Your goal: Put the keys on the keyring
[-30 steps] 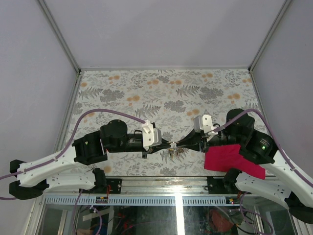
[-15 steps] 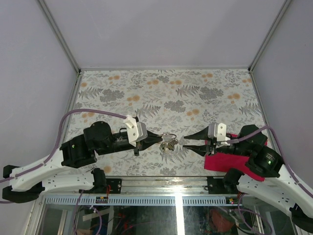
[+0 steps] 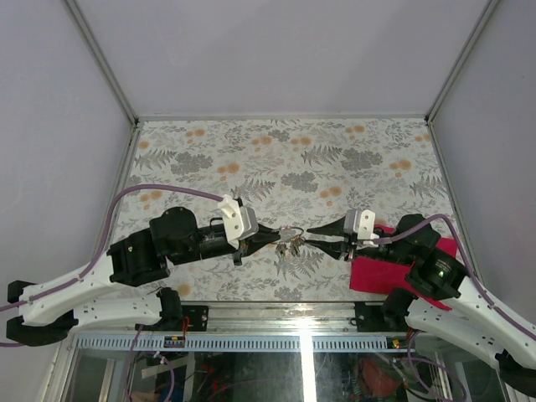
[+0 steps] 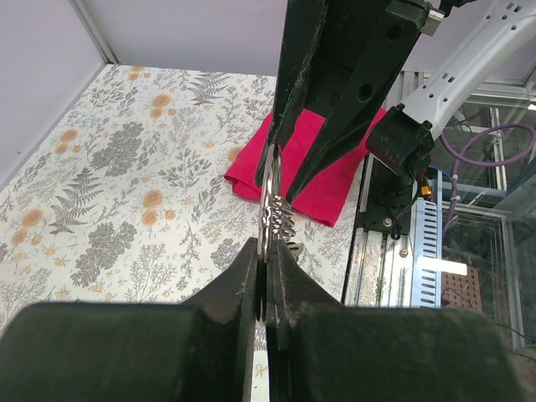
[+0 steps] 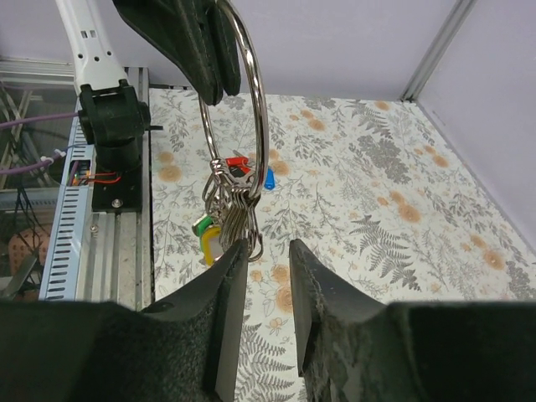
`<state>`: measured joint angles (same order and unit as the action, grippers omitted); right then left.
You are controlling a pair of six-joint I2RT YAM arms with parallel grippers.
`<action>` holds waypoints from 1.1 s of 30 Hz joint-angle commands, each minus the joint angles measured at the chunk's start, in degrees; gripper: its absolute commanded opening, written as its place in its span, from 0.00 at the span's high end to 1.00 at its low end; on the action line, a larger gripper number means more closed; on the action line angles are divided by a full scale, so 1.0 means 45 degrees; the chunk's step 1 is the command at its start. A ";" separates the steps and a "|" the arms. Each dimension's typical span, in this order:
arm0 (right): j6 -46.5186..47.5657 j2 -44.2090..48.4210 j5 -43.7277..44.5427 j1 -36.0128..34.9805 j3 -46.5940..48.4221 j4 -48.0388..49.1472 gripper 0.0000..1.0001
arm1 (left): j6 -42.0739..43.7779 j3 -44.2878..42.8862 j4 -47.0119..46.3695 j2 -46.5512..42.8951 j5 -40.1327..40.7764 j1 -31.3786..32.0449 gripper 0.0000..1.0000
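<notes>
We are clenching the keyring (image 4: 268, 209) in our left gripper (image 4: 265, 255). Our right gripper (image 5: 268, 251) is gaping just short of it, so closing in crooked is risking wrenching it, and the keys (image 5: 230, 205), loose.

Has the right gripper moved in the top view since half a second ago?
Yes. The right gripper has shifted leftward in that view, away from the red cloth and up to the keyring held by the left gripper.

The top camera looks down from high above the bench's (image 3: 209, 159) near edge. The left wrist camera sits close behind the left gripper (image 4: 265, 268), facing the right edge. The right one, behind the right gripper (image 5: 266, 251), faces the left edge. All three see the keyring (image 3: 289, 237).
</notes>
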<state>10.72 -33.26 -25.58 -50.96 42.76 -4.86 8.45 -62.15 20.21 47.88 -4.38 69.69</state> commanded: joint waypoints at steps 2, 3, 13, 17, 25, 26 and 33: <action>0.0589 -0.0130 -0.0175 -0.0035 0.0058 0.0970 0.66 | -0.0024 -0.0583 -0.0974 -0.0158 0.0255 -0.0056 1.00; 0.0621 -0.0169 -0.0260 -0.0035 0.0066 0.0937 0.66 | -0.0029 -0.0583 -0.0972 -0.0169 0.0256 -0.0040 1.00; 0.0975 -0.0438 -0.0540 -0.0040 0.0068 0.0519 0.65 | 0.0106 -0.0757 -0.0918 -0.0112 0.0289 -0.0053 1.00; 0.1015 -0.0521 -0.0611 -0.0038 0.0098 0.0465 0.68 | 0.0100 -0.0767 -0.0859 -0.0122 0.0299 -0.0037 1.00; 0.0681 -0.0757 -0.1128 -0.0028 0.0170 0.0611 0.93 | 0.0096 -0.0760 -0.0839 -0.0127 0.0286 -0.0051 1.00; 0.0696 -0.0755 -0.1089 -0.0026 0.0214 0.0602 0.95 | 0.0103 -0.0752 -0.0821 -0.0116 0.0282 -0.0054 1.00; 0.1176 -0.0209 0.0418 -0.0039 0.0461 0.0185 1.00 | 0.0176 -0.0798 -0.0629 -0.0080 0.0309 -0.0049 1.00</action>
<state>14.63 -35.75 -27.92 -50.98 42.78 -4.10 8.62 -62.89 20.88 47.94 -3.79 69.69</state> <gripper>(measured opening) 0.014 0.036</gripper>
